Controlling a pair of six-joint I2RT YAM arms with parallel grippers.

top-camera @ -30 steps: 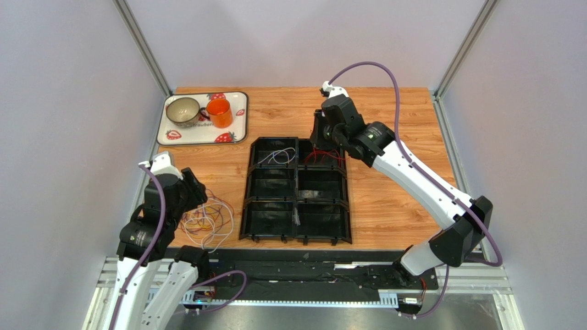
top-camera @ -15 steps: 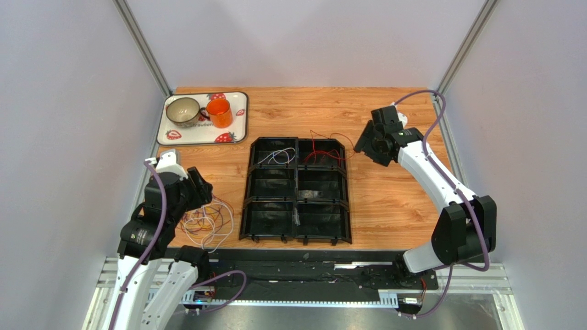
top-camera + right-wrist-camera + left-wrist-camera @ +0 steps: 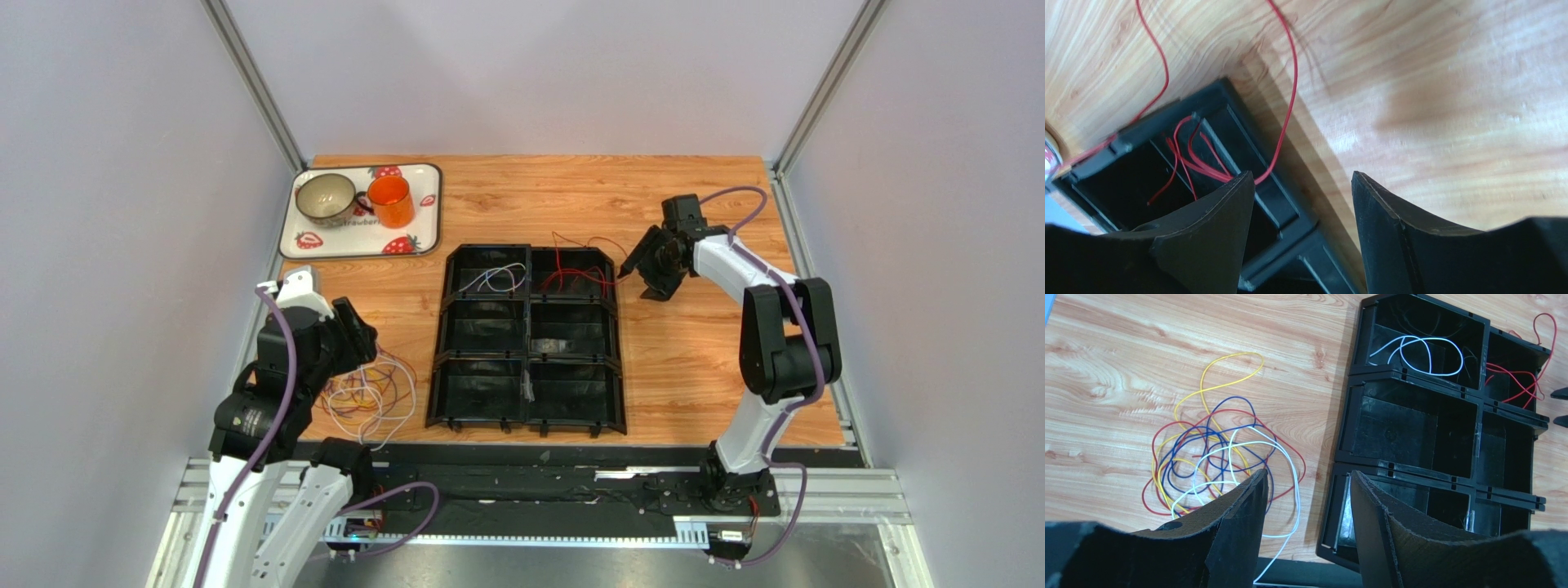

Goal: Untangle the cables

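Note:
A tangle of thin red, blue, yellow and white cables lies on the table left of the black divided tray; it also shows in the left wrist view. A white cable lies in the tray's far left compartment. A red cable lies in the far right compartment, with loops out over the rim onto the wood. My left gripper is open and empty above the tangle's right edge. My right gripper is open and empty, low beside the tray's far right corner.
A white strawberry tray at the far left holds a grey cup and an orange cup. The black tray has several compartments. Bare wood lies right of the tray. Grey walls enclose the table.
My right arm has swung from over the tray's far right compartment to the right and down beside the tray corner; the red cable stays in the tray. The left arm barely moved.

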